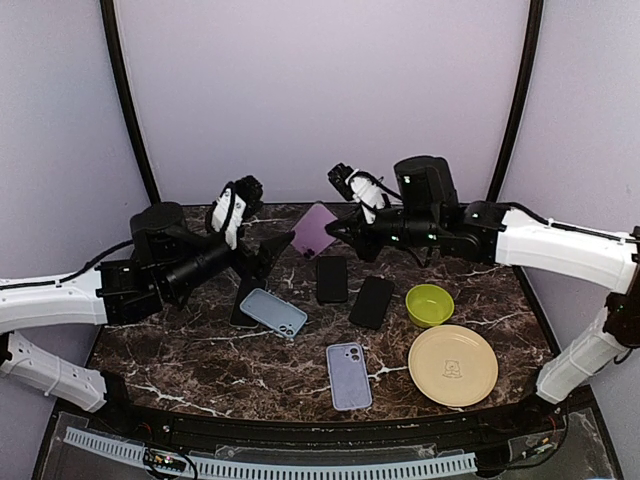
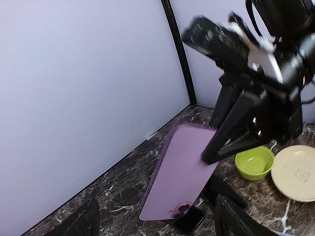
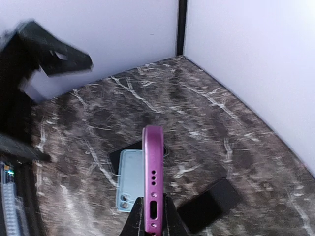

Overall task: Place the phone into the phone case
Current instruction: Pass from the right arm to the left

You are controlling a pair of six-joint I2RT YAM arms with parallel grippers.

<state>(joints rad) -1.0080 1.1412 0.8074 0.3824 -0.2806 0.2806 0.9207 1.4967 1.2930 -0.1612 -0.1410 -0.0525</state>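
Note:
My right gripper (image 3: 153,222) is shut on the bottom edge of a purple phone case (image 3: 153,169) and holds it up off the table, tilted, at the back centre (image 1: 315,229). The left wrist view shows the case's back (image 2: 183,169) with its camera cutout low, gripped by the right gripper (image 2: 222,143). My left gripper (image 2: 155,227) is open and empty, just left of the case (image 1: 265,260). Two black phones (image 1: 331,279) (image 1: 371,301) lie flat at the table's centre.
A light blue case (image 1: 273,312) lies partly over another black phone (image 1: 243,300). A lavender case (image 1: 348,375) lies near the front. A green bowl (image 1: 429,304) and a cream plate (image 1: 452,365) sit at the right. Walls close off the back.

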